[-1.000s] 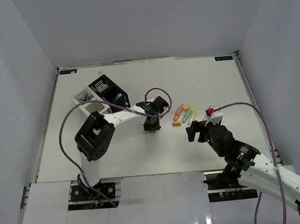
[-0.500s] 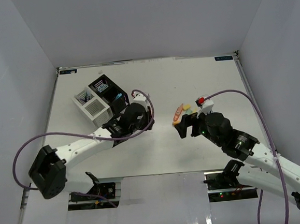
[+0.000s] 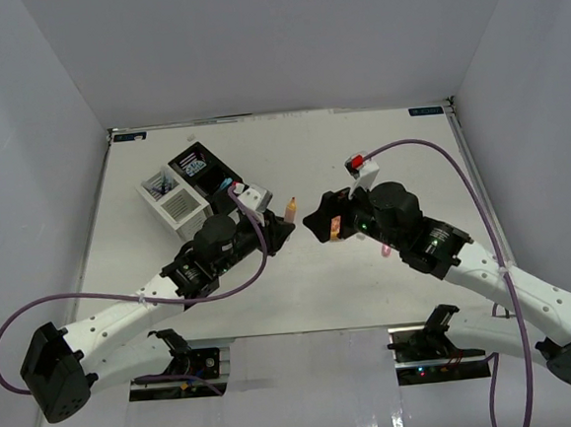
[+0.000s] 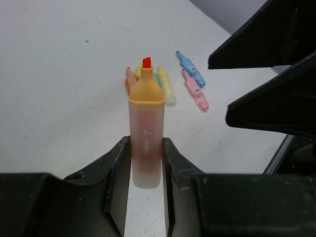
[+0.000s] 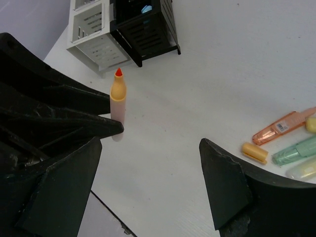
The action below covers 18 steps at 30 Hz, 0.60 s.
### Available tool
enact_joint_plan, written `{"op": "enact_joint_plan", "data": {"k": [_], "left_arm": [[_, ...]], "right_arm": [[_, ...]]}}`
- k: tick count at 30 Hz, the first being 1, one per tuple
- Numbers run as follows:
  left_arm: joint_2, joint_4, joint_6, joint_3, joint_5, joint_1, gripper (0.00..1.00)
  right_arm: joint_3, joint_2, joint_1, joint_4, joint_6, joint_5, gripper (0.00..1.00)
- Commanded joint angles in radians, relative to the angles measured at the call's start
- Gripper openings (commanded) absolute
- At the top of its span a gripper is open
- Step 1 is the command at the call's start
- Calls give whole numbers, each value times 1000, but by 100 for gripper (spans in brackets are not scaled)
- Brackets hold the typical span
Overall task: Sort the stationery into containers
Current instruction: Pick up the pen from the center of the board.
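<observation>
My left gripper (image 4: 146, 170) is shut on the lower body of an uncapped orange highlighter (image 4: 146, 123) and holds it upright, tip up; it also shows in the top view (image 3: 290, 209) and the right wrist view (image 5: 117, 101). My right gripper (image 5: 150, 145) is open wide and empty, facing the left gripper (image 3: 279, 232) close by. Orange (image 5: 281, 126), green (image 5: 296, 150) and yellow (image 5: 302, 170) highlighters and a loose orange cap (image 5: 254, 152) lie on the table. Blue (image 4: 190, 66) and pink (image 4: 195, 90) highlighters lie beside them. The containers stand at far left: black (image 3: 203, 175), white (image 3: 171, 205).
A light blue item (image 5: 146, 8) sits inside a black compartment (image 5: 148, 29). The right arm (image 3: 416, 238) covers most of the highlighter pile in the top view. White walls enclose the table on three sides.
The left arm has risen and its gripper now points the orange highlighter up at table centre. The right gripper has moved left and away over the pile, toward the left gripper.
</observation>
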<state>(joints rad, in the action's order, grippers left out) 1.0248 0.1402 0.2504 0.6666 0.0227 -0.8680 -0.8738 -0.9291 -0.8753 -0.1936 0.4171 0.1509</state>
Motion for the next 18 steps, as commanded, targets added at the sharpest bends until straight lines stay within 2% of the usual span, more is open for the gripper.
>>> {"op": "enact_joint_plan", "data": {"k": [1,18], "left_arm": [[-17,42,-33,11,-58,-6,0],[8,58,-33,21,-98,-6,1]], "right_arm": [[-63,-46,-1,89,28,-51,86],[-120,-177,-2,171,29,-71,81]]}}
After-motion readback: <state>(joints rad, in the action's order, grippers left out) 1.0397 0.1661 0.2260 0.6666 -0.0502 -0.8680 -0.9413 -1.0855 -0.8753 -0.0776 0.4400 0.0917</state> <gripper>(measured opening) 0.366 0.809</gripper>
